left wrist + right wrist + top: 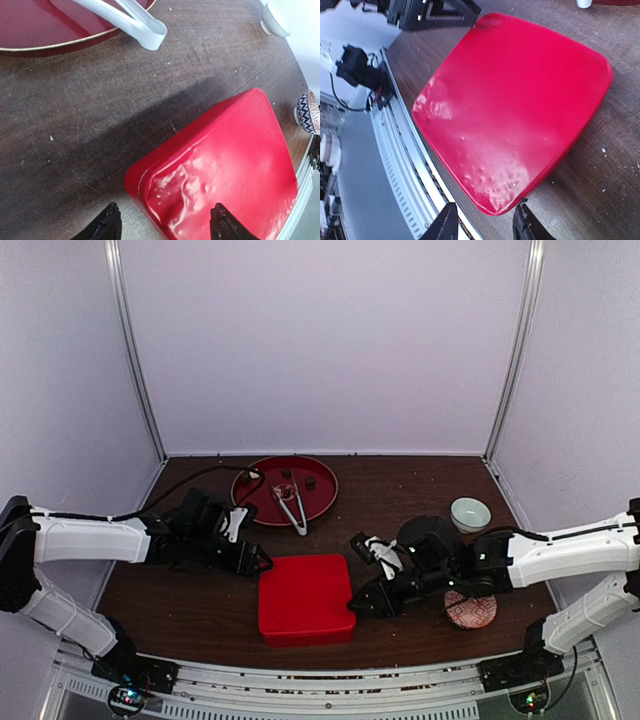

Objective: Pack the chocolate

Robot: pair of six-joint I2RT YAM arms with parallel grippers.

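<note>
A few small dark chocolate pieces (310, 482) lie on the red round plate (322, 490) at the back, beside the white tongs (293, 508). A red square box (305, 597), lid on, sits at the front centre. My left gripper (262, 562) is open at the box's far-left corner. In the left wrist view that gripper (166, 222) straddles a corner of the box (225, 165). My right gripper (358, 607) is at the near-right corner. In its own view the right gripper (485, 222) is open around that corner of the box (515, 100), with one finger (525, 222) at the edge.
A pale bowl (470, 512) stands at the back right. A patterned cup (470, 610) lies near the right arm. The table's front rail (405, 165) runs just beside the box.
</note>
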